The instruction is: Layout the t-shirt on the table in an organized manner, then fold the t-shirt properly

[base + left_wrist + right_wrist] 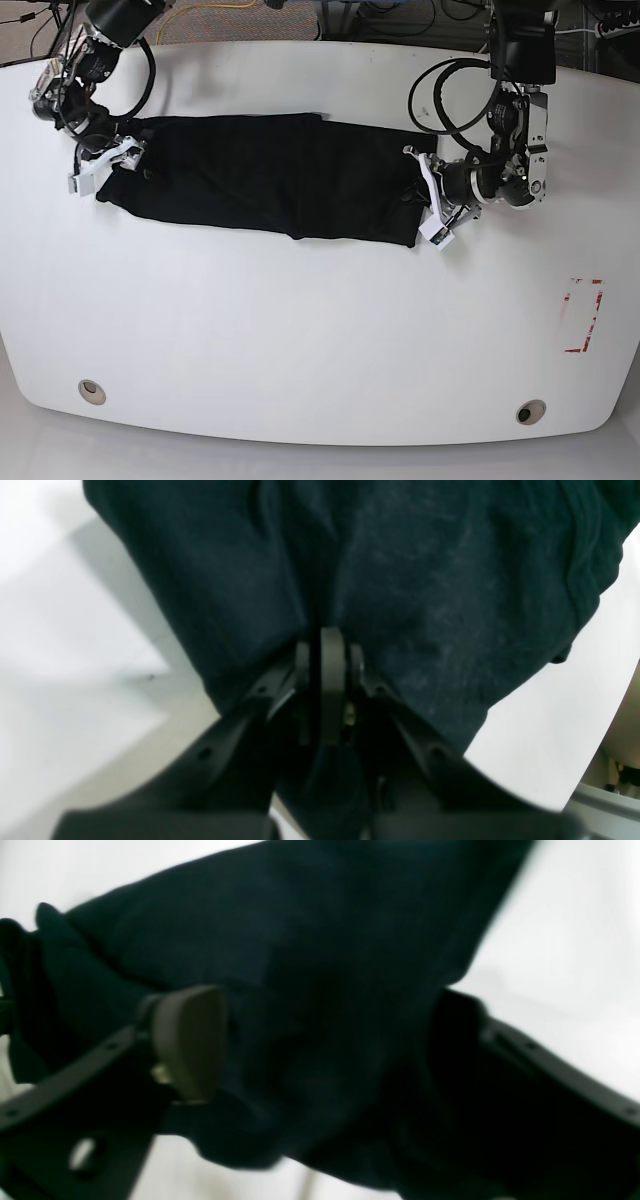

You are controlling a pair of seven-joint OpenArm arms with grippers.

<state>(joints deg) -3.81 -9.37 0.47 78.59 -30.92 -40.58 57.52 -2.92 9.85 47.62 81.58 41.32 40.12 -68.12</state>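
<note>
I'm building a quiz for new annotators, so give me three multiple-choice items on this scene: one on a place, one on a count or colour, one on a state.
1. Where on the table does the red-and-white tape rectangle sit in the base view?
A. near the right edge
B. at the centre
C. under the shirt

2. How many small round holes does the tabletop show?
A. none
B. two
C. four

3. How does the t-shirt lie?
A. balled in a heap
B. hanging in the air
C. stretched into a long band between the two arms

Key: 1 A, the tape lies far to the right, apart from the cloth. 2 B, one hole near the lower left corner and one hole near the lower right. 3 C, the left end effector is closed on cloth at one end, and the right end effector is open around the other.
</note>
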